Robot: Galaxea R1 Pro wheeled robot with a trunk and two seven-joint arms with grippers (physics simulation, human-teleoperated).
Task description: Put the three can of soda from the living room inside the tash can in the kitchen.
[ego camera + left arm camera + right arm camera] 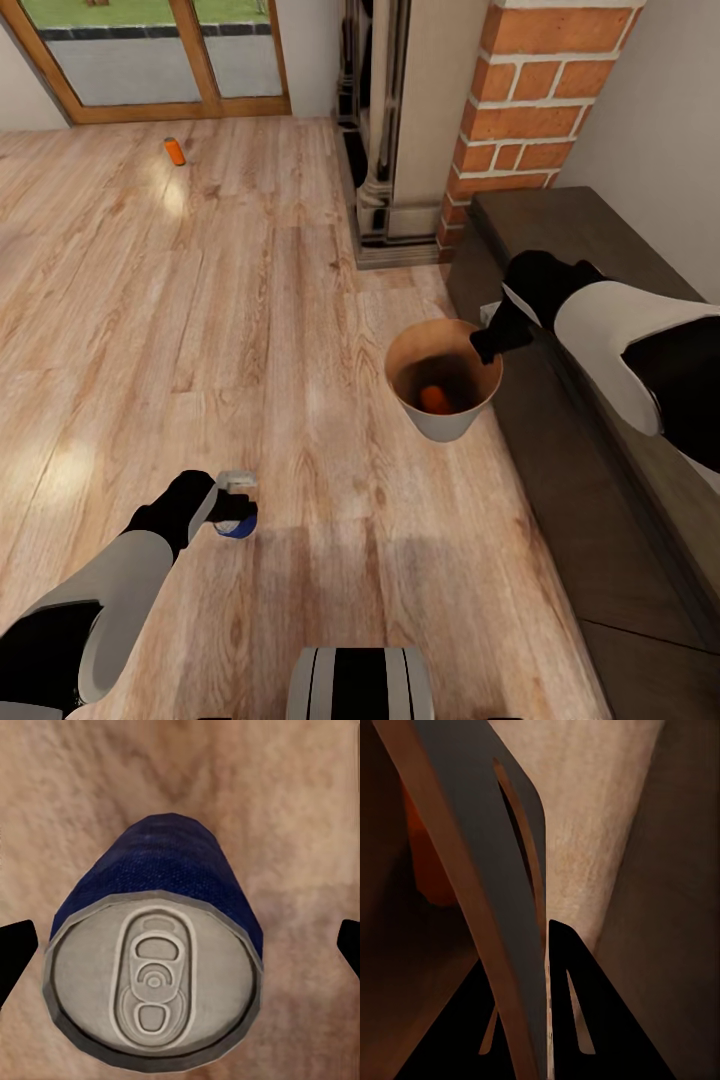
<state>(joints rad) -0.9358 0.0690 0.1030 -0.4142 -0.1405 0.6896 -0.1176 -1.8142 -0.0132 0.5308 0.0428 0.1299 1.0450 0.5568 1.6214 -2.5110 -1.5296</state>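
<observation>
- The left hand, at about 7 o'clock in the head view, is open around a soda can on the pale wood floor. In the left wrist view its dark fingertips flank the can's silvery top, though contact itself cannot be made out. The pull tab faces the camera above the blue band. No brand or writing is readable.
- The right hand, at about 3 o'clock in the head view, grips the rim of the trash can. In the right wrist view the bin's thin grey-and-copper wall runs between its dark fingers, which are narrowed onto it.
- A second can, orange, lies at the bottom of the bin's brown-copper inside.
- A third can lies on the floor at about 11 o'clock, well apart from both hands, near the wood-framed glass doors.
- The brick fireplace stands at 1 o'clock, just beyond the bin.
- A dark low bench runs along the wall on the right, just beside the bin and under the right arm.
</observation>
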